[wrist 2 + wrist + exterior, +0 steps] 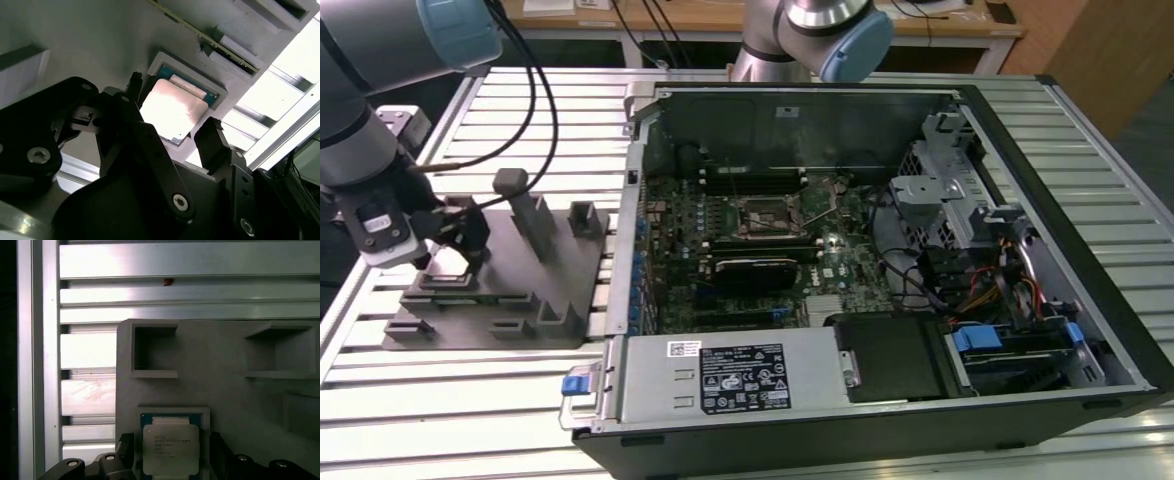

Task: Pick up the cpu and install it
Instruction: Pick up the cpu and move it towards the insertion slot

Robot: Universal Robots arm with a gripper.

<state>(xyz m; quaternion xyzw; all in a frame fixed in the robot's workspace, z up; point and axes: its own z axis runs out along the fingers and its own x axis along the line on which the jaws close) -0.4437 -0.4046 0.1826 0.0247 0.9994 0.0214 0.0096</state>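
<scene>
Gripper: we see black, matt, angular linkages with round screw heads; the gripper [172, 107] [171, 454] [454, 238] stands low over the exterior view's left part of the scene, spread wide and holding nothing.
Fingers: the dark, blunt fingers [212, 137] [218, 452] flank the chip, one on each of two opposite sides; whether either touches it we cannot tell.
Cpu: the cpu [170, 110] [171, 447] is a flat square with a pale, brushed metal lid and a green rim, and it lies level between the fingers.
Pocket: the chip sits in a shallow square pocket [174, 411] with a raised lip, moulded into the block.
Block: we see a grey, matt plastic block [520, 275] [220, 365] [90, 45], stepped, with square hollows and upright posts.
Table: the block rests on a table [467, 400] [90, 350] of ribbed aluminium slats, bright and grooved.
Case: just beside the block lies an open black case [1067, 200] on its side, with sheet-metal walls.
Board: inside it we see a green board [841, 255], densely studded.
Socket: a dark square socket [767, 215] with a thin lever sits mid-board, well apart from the chip.
</scene>
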